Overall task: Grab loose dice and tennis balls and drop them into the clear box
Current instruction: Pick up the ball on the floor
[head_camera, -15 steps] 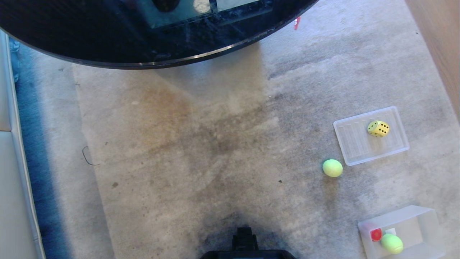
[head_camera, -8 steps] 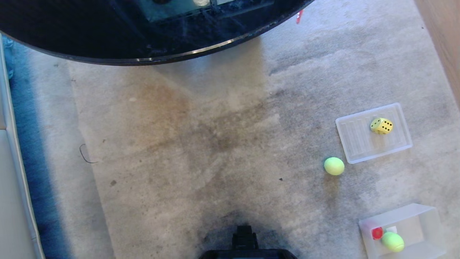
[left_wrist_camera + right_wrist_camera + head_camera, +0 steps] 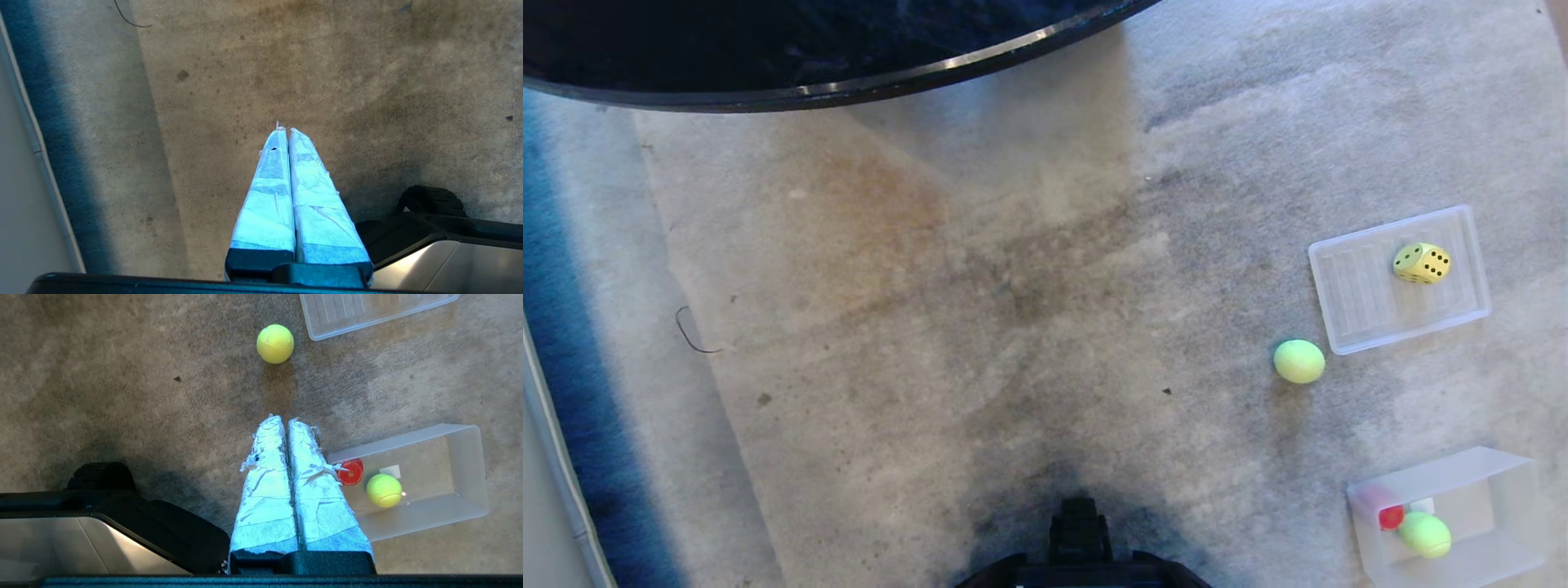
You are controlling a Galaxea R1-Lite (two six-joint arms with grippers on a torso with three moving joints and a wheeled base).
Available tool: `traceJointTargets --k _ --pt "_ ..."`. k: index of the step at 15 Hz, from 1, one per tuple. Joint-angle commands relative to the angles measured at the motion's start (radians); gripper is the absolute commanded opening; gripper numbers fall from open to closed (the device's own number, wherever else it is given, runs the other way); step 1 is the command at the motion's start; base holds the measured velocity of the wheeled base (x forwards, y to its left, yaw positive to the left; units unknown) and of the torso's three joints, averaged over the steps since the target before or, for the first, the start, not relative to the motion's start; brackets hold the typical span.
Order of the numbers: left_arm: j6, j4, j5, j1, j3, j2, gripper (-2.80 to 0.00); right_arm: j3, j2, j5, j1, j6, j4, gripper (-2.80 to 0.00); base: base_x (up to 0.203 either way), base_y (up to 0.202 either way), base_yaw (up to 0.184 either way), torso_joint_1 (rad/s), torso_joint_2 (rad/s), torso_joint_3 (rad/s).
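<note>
My view had sunk closer to the loose tennis ball (image 3: 1298, 361) on the carpet (image 3: 980, 327) and the yellow die (image 3: 1421, 263) on the ribbed lid (image 3: 1364, 294), while my left gripper (image 3: 284, 130) and right gripper (image 3: 282, 418) hung closed and empty, the clear box (image 3: 1503, 482) already holding a red die (image 3: 1391, 516) and a second ball (image 3: 1426, 535).

Round black table (image 3: 768, 49) edge-cropped, perhaps glass

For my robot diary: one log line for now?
in box: red die, ball | on carpet: ball | on lid: yellow die
</note>
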Motion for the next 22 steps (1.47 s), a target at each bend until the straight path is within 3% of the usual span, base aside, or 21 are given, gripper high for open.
traceJointTargets --k 1,5,7,12,19,22 --pt "-0.009 -0.001 0.002 0.000 0.000 0.000 -2.80 0.018 0.001 0.000 0.000 0.000 -0.001 -2.80 0.000 0.000 0.000 -0.001 0.00 -0.089" --pt "-0.010 -0.001 0.002 0.000 0.000 0.000 -2.80 0.000 0.013 0.000 -0.001 0.003 0.029 -2.80 0.000 0.000 0.000 -0.001 0.00 -0.021" --pt "-0.010 -0.001 0.002 0.000 0.000 0.000 -2.80 -0.110 0.065 0.001 -0.001 0.012 0.111 -2.80 0.000 0.000 0.000 0.000 0.00 0.000" --pt "-0.010 -0.001 0.002 0.000 0.000 0.000 -2.80 -0.357 0.528 0.016 0.002 0.099 0.213 -2.80 0.000 0.000 0.000 0.000 0.00 0.000" --pt "-0.010 -0.001 0.002 0.000 0.000 0.000 -2.80 -0.423 1.271 0.022 0.039 0.223 -0.118 -2.80 0.000 0.000 0.000 0.000 0.00 0.000" --pt "-0.010 -0.001 0.002 0.000 0.000 0.000 -2.80 -0.433 1.525 0.033 0.038 0.295 -0.387 -2.80 0.000 0.000 0.000 0.000 0.00 0.000"
